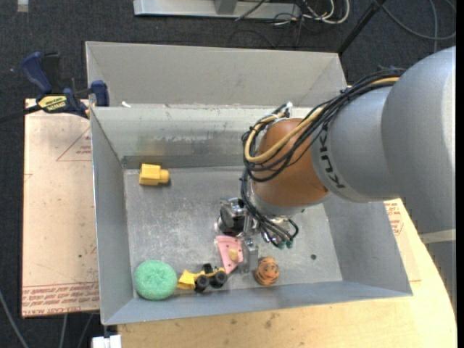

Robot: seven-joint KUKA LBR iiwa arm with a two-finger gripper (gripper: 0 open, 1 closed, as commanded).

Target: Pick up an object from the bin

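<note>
The pincer (245,255) hangs low in the bin (109,216); spread or pressed together, I cannot tell. A pink wedge-shaped piece (230,252) lies just beside it, away from the arm, and a brown-orange ball (267,271) is near.

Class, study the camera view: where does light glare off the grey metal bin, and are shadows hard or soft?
Camera view: pale glare streaks the grey metal bin's back wall; camera view: shadows are soft, faint beneath the round green foam ball and the claw.

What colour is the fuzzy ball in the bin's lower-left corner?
The ball is green, camera view.
</note>
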